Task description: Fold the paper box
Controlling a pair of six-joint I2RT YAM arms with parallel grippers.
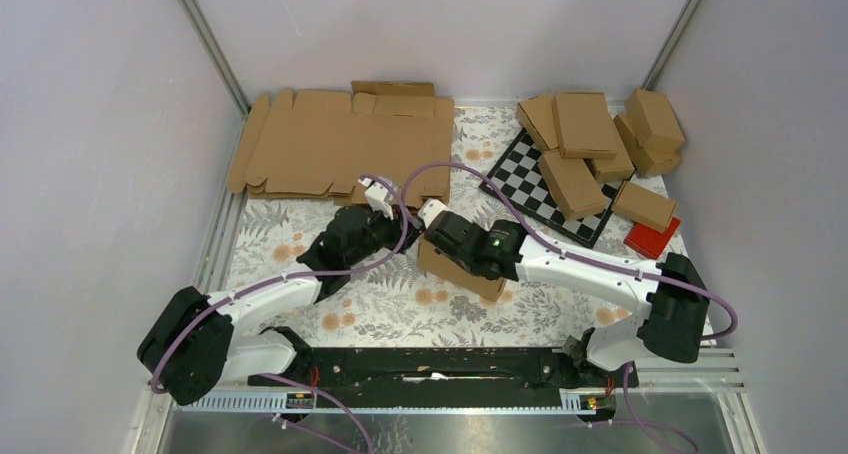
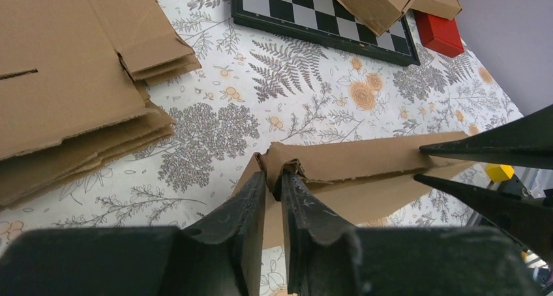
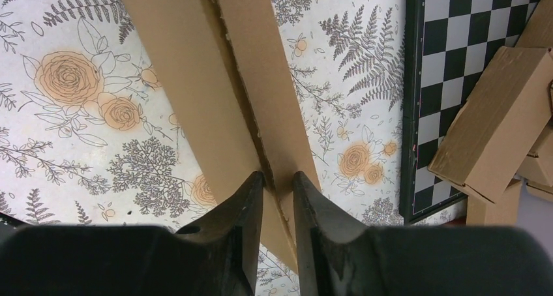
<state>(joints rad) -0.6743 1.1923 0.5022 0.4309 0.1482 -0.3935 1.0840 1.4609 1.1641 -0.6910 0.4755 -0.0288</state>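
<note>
As things stand at the worktop, entries run from the fingers outward.

Left end effector (image 2: 277,176): fingers drawn nearly together, pinching the crumpled end of a raised cardboard wall.

Right end effector (image 3: 277,177): fingers narrowed on either side of the same wall at its other end, with card between them. Whether they bite or merely straddle, I cannot tell.

Paper box (image 1: 462,271): plain brown, slim and oblong, partly formed. It is held up above the floral worktop (image 1: 380,309) to the left of the chequered board (image 1: 515,169), on the side nearer the arm bases, near it but apart. One long wall stands up, ragged along its top edge.

Flat blanks (image 1: 330,144): a stack of unfolded brown sheets, well to the left of the chequered board, towards the back wall.

Finished cartons (image 1: 583,124): a heap resting partly on the chequered board and spilling off its right side.

Red block (image 1: 652,239): just off the chequered board's right corner.

Step in hand, by my reading: turning the long side wall over along its crease, with an arm at each end. The box looks well short of finished, and I see no lid closed.

Next move calls for: a sure hold at the right end first. Both ends should then turn evenly, so the wall rolls on its crease instead of buckling. The crushed end at the left fingers might tear under twist.
</note>
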